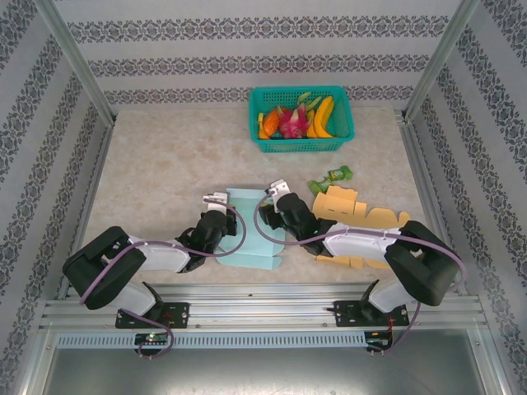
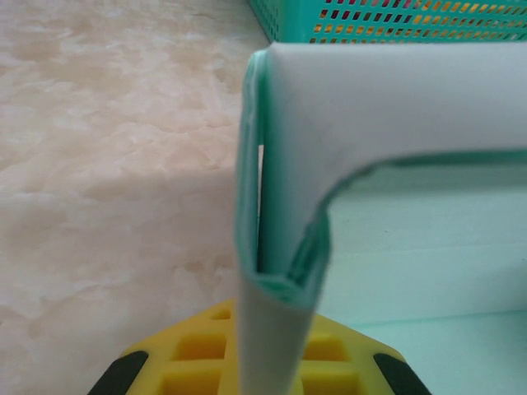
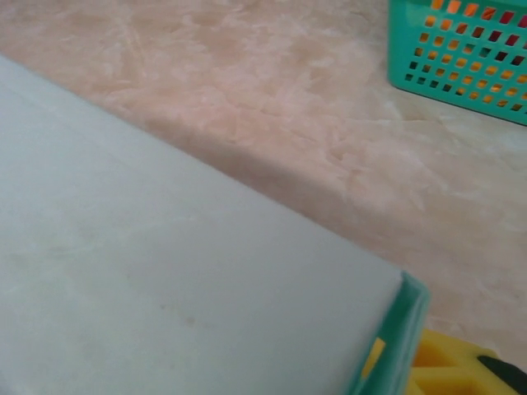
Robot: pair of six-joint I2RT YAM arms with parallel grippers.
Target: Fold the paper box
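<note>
The paper box (image 1: 251, 234) sits on the table (image 1: 165, 164) just in front of the two arm bases, midway between the arms. It is pale mint green. Its near panel lies flat, with a small notched flap at the near right corner, and its far end is raised.

In the left wrist view, a wall of the box is doubled over on itself (white inner face, green edge) and curves to the right. The fold runs down between the yellow fingers (image 2: 206, 354). The left gripper (image 1: 216, 200) is at the far left corner of the box and is clamped on this wall.

The right gripper (image 1: 278, 189) is at the far right corner. In its wrist view, a smooth box panel lies beside one yellow finger (image 3: 445, 362). Whether this gripper is grasping cannot be determined.

To the right, a tan cardboard box (image 1: 350, 206) lies beside the right arm. A green wrapper (image 1: 332, 175) lies just beyond it.

A teal basket (image 1: 265, 140) of fruit (image 1: 324, 115) stands at the far edge.
</note>
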